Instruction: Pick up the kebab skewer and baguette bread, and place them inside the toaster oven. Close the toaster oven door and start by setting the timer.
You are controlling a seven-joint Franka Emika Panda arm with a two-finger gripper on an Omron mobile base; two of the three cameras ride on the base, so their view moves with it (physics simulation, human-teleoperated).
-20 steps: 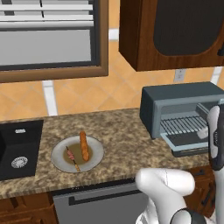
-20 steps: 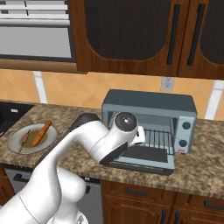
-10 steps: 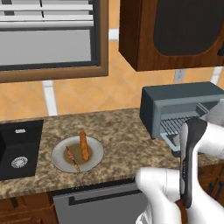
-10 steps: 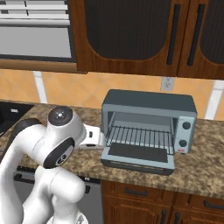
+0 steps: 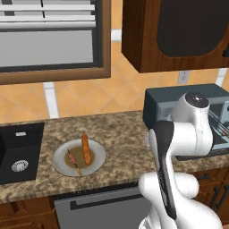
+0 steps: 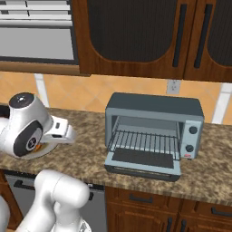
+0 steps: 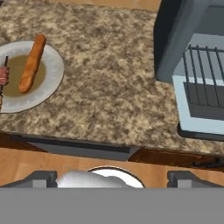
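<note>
A white plate (image 5: 96,162) lies on the granite counter left of the oven. On it rests the orange-brown baguette bread (image 5: 85,148), also seen at an angle in the hand view (image 7: 30,63). Beside it lies the thin kebab skewer (image 5: 74,162), cut off by the left edge of the hand view (image 7: 3,78). The blue-grey toaster oven (image 6: 154,108) stands at the right, its door (image 6: 142,158) dropped flat and its wire rack (image 6: 145,141) bare. My gripper (image 7: 113,178) hovers above the counter's front edge between plate and oven, open and holding nothing, fingertips (image 7: 41,178) wide apart.
A black sink (image 5: 18,152) is set into the counter left of the plate. Two knobs (image 6: 194,130) sit on the oven's right panel. Dark wood cabinets (image 6: 136,36) hang above. My own arm (image 5: 188,129) covers part of the oven in the left base view.
The arm has swung away from the oven's front toward the left, over the counter between oven and plate. Plate, food and oven have not moved.
</note>
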